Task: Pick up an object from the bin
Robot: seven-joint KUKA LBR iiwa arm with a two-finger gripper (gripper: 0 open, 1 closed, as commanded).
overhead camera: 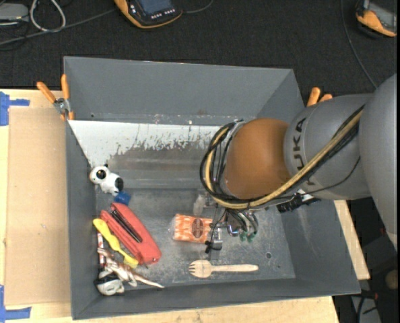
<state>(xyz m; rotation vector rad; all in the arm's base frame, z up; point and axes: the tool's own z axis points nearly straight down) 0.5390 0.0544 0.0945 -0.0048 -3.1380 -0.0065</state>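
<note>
My gripper (pixel 213 241) hangs low in the middle of the bin, under the arm's wrist. It stands at the right end of a small orange and white packet (pixel 188 227) lying flat on the floor, and seems to touch it. A pale wooden fork (pixel 224 269) lies just below the gripper, tines to the left, apart from it.
At the bin's lower left lies a heap: a red case with a black strip (pixel 130 235), a yellow piece (pixel 112 239) and white bits (pixel 112 281). A black and white toy (pixel 104 177) and a small blue block (pixel 122 197) sit by the left wall.
</note>
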